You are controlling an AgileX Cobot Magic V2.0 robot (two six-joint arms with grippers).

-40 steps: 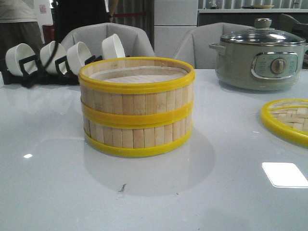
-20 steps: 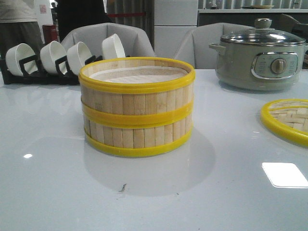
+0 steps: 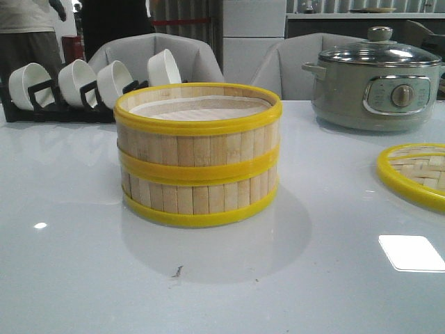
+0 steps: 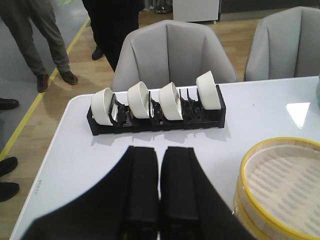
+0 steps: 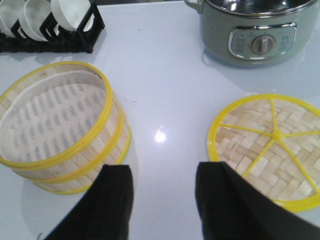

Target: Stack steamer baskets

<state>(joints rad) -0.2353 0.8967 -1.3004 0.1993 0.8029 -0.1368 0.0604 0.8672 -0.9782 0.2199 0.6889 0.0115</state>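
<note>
The glossy white table carries everything here, with its left edge visible in the left wrist view and plenty of bare surface on the near side. In the middle stand the two round bamboo-slat steamer baskets with yellow plastic rims, one seated on the other, walls lined up, a white cloth liner in the top one. To my eye the stacking is done; the sensible move now is to keep both arms clear and not nudge the pile. Far right sits a pale green electric pot with a glass lid. At the near right edge lies a flat woven bamboo lid with a yellow rim, well apart from the baskets. Far left is a black rack of white bowls.

The left tool has its black fingers pressed together on nothing, between the rack and the stack. The right tool is spread wide and empty, hanging over bare table between baskets and lid. I think its left finger is just short of the basket wall, though the angle makes that uncertain; pulling straight back gives the most room.
</note>
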